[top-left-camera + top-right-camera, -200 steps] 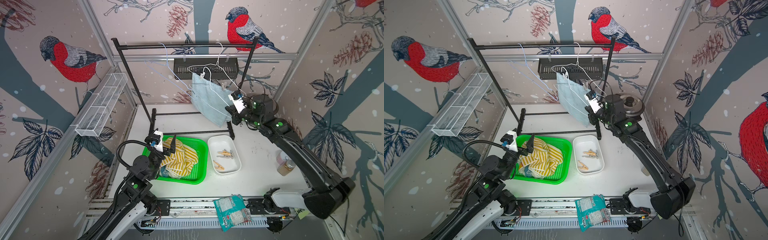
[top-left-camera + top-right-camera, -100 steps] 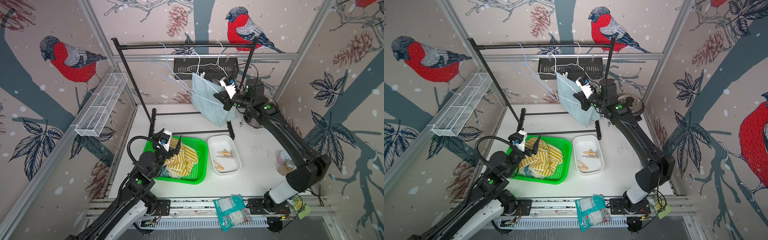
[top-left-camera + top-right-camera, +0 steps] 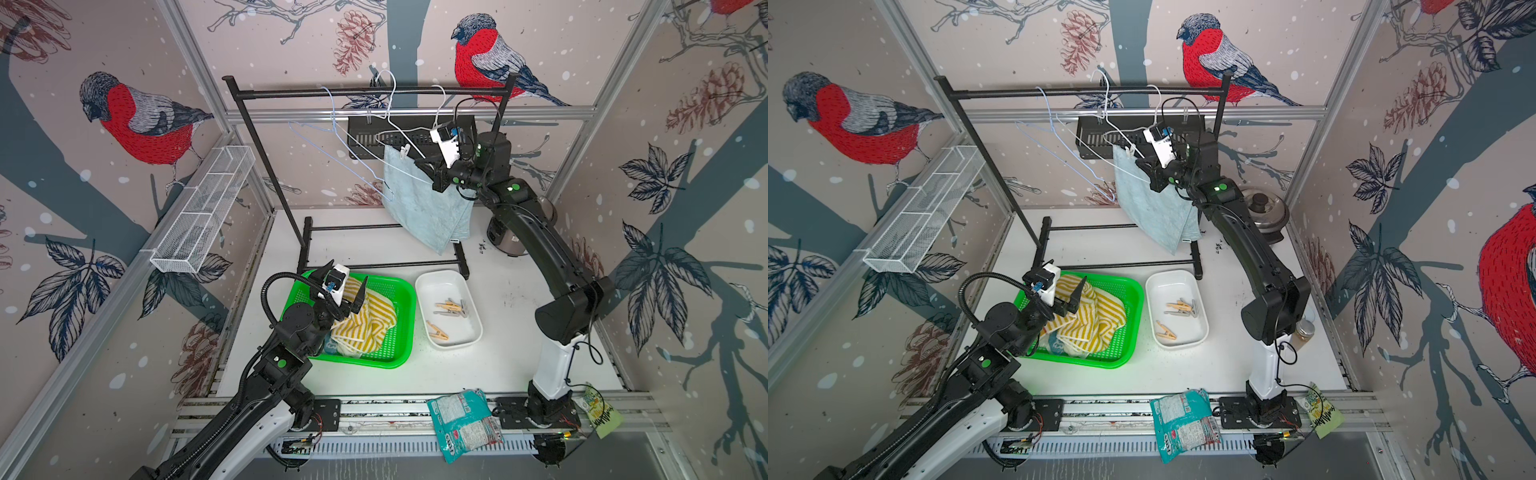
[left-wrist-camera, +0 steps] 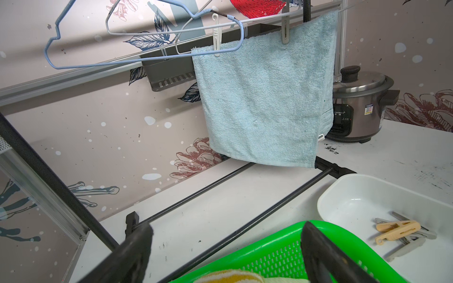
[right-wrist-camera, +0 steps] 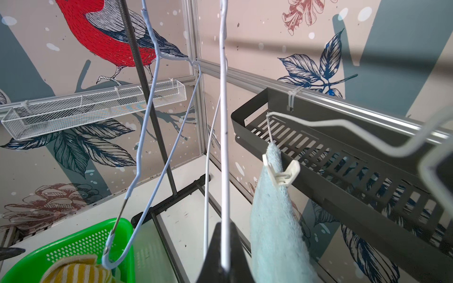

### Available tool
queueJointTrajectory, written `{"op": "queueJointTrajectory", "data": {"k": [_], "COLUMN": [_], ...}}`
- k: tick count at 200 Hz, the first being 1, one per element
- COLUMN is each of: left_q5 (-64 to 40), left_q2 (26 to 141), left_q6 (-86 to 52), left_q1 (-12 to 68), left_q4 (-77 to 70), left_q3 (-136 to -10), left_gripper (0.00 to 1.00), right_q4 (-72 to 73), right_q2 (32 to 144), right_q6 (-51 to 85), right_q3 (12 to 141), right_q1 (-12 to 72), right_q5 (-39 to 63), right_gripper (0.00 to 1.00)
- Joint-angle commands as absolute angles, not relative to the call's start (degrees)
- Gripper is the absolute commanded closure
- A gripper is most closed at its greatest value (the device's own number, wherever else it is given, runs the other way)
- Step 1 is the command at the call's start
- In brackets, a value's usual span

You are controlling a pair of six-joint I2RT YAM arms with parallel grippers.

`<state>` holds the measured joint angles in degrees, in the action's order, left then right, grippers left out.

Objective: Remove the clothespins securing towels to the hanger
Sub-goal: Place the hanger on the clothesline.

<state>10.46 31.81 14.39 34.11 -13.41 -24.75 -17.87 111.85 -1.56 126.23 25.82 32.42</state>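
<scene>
Bird-patterned walls enclose a white surface point(image 3: 498, 365) holding a black rack point(image 3: 365, 92). From its top bar hangs a white hanger point(image 5: 223, 122) carrying the light-blue towel point(image 3: 424, 208), which is pinned along its upper edge by a white clothespin point(image 4: 216, 36) and a grey clothespin point(image 4: 285, 31). The right end effector point(image 5: 225, 227) is up at the hanger beside the towel, its fingers pressed together with the wire of a second, empty white hanger caught in the seam between them. The left end effector point(image 4: 226, 231) hangs over a green basket point(image 3: 399, 361), fingers wide apart and empty. In the basket lies the yellow-striped towel point(image 3: 370, 320). Just beside the basket, a white tray point(image 3: 420, 286) holds loose clothespins point(image 3: 451, 307), tan and grey.
</scene>
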Motion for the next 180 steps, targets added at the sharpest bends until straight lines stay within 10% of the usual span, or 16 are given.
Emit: {"op": "queueJointTrajectory", "data": {"k": [1, 32, 81, 180], "left_q5": [9.4, 9.3, 9.8, 10.3], "left_q2": [31.6, 31.6, 31.9, 30.1], "left_q6": [15.0, 15.5, 16.2, 10.2], "left_q1": [34.0, 34.1, 34.0, 33.8], "left_q4": [-15.7, -15.6, -15.8, -14.9], "left_q3": [-24.5, -24.4, -24.1, -23.6], "left_gripper": [0.07, 0.07, 0.06, 0.05], "right_q4": [-19.0, -20.3, -22.5, -22.4], "right_q2": [113.5, 113.8, 110.1, 88.8], "right_q6": [0.7, 0.1, -2.0, -1.3], "right_q3": [128.4, 127.9, 125.0, 109.8], "right_q1": [25.8, 26.3, 26.8, 27.5], "right_q5": [33.3, 34.7, 31.0, 19.0], "right_gripper": [1.00, 0.97, 0.50, 0.28]}}
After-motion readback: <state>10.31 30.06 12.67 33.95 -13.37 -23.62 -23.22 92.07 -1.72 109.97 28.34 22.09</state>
